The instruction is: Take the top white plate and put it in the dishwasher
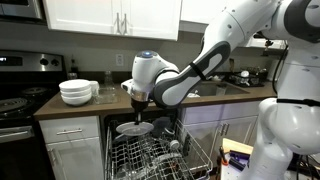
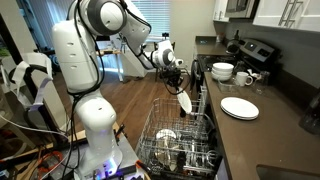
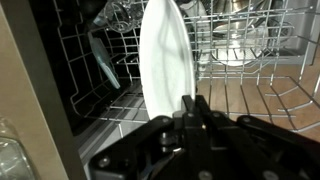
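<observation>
Claw (image 3: 190, 102) clasping one plate (image 3: 165, 55), seemingly over dishwasher (image 3: 262, 92)

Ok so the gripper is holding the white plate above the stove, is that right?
Not quite: it isn't over the stove. The gripper is holding the white plate above the pulled-out rack of the dishwasher. The exterior view facing the cabinets shows it, with the stove far off to the side.
</observation>
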Controlling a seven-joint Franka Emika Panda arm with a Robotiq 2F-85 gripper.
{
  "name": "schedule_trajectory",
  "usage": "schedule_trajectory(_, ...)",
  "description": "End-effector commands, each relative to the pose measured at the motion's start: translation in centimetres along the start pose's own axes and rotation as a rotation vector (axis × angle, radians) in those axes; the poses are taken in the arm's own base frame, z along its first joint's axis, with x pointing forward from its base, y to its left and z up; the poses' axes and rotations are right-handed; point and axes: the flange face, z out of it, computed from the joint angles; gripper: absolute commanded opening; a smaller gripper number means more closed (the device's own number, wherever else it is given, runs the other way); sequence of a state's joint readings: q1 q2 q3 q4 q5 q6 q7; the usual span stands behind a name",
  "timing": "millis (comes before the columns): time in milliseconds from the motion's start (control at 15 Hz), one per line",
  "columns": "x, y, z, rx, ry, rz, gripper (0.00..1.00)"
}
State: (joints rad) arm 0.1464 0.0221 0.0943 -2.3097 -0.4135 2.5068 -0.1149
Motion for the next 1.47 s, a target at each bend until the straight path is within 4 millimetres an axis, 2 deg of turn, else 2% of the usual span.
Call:
schedule_trajectory(0, 0.6, 1.1, 1.7, 0.125, 0.044, -0.021, 0.05)
schedule_trajectory(200, 0.6, 0.9, 3.3, 0.242, 0.062, -0.026, 0.05)
schedule_trajectory(400, 0.7, 1.0, 4.0, 0.320, 0.074, -0.024, 0.05)
schedule_trajectory(667, 0.1, 0.2, 5.0, 0.306, 0.037, -0.015, 0.05)
schedule_trajectory(933, 0.0, 0.0, 5.2, 0.309, 0.033, -0.018, 0.05)
schedule_trajectory(1400, -0.4, -2.9, 5.0, 0.378, 0.011, -0.062, 0.05)
